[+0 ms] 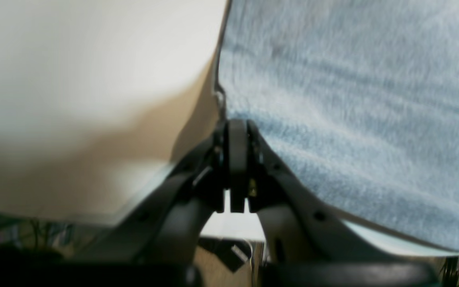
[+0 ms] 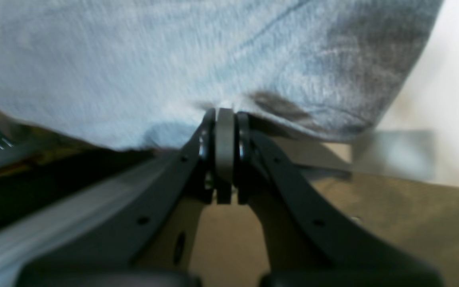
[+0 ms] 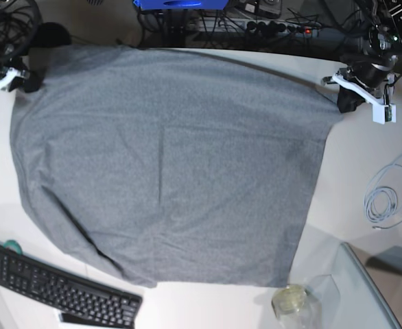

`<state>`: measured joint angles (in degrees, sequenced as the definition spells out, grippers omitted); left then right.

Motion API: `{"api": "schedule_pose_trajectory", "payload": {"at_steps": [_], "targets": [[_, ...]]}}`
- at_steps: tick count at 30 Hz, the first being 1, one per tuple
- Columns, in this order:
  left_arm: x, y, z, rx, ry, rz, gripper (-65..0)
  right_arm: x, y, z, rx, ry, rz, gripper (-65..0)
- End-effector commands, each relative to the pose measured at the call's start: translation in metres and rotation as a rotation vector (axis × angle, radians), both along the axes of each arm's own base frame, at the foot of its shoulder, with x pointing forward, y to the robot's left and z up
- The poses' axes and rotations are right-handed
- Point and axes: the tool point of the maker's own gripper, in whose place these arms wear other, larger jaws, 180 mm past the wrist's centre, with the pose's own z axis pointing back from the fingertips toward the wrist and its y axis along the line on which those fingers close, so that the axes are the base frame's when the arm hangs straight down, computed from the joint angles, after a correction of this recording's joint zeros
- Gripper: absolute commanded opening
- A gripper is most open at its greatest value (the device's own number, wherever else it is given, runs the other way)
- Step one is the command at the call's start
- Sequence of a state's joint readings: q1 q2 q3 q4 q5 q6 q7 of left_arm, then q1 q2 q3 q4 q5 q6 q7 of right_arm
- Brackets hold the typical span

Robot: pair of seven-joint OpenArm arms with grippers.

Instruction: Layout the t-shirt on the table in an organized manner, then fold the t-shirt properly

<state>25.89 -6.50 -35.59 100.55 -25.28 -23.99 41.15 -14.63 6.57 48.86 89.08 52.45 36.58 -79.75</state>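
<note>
T-shirt is lying spread flat on the white tabletop, filling the middle of the base view from the upper edge down almost to the lower edge. Long axis is running roughly left to right across the frame, tilted a little. One straight edge is sitting near the bottom centre; the two far corners are reaching toward the upper left and upper right, each at a gripper. Which end is collar and which is hem cannot be told here. Soft creases are crossing the lower left part.

Left gripper is sitting at the upper right of the base view; right gripper at the upper left.

Left wrist view: jaws are pressed together on the t-shirt edge at frame centre, left gripper, cloth filling the right half, bare tabletop on the left.

Right wrist view: jaws are likewise pinched shut on the cloth edge, right gripper, t-shirt filling the upper frame, blurred.

Only the base view is showing the keyboard at lower left, a coiled cable at right, a small jar and a glass panel at lower right.
</note>
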Motion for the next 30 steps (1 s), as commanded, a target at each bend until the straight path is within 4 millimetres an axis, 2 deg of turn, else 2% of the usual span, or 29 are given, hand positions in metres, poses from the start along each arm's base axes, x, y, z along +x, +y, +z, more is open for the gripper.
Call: {"api": "schedule_pose_trajectory", "payload": {"at_steps": [1, 4, 11, 16, 22, 30], "targets": [[0.007, 0.004, 0.004, 0.005, -0.003, 0.003, -65.0, 0.016, -0.007, 0.012, -0.012, -0.053, -0.013, -64.7], [0.022, 0.004, -0.001, -0.022, 0.016, 0.01, -65.0, 0.031, -0.007, 0.016, 0.009, -0.071, -0.043, -64.7], [0.048, 0.005, -0.006, -0.066, -0.008, 0.033, -65.0, 0.051, -0.009, 0.004, 0.106, -0.043, -0.109, -64.8], [0.063, 0.006, -0.009, -0.09, -0.019, 0.047, -65.0, 0.066, -0.021, 0.006, 0.117, -0.05, -0.121, -64.8], [0.082, 0.007, -0.011, -0.123, -0.033, 0.061, -65.0, 0.083, -0.042, 0.01, 0.127, -0.08, -0.238, -64.8], [0.106, 0.005, -0.01, -0.164, -0.057, 0.074, -65.0, 0.099, -0.05, 0.007, 0.166, -0.087, -0.273, -64.8]]}}
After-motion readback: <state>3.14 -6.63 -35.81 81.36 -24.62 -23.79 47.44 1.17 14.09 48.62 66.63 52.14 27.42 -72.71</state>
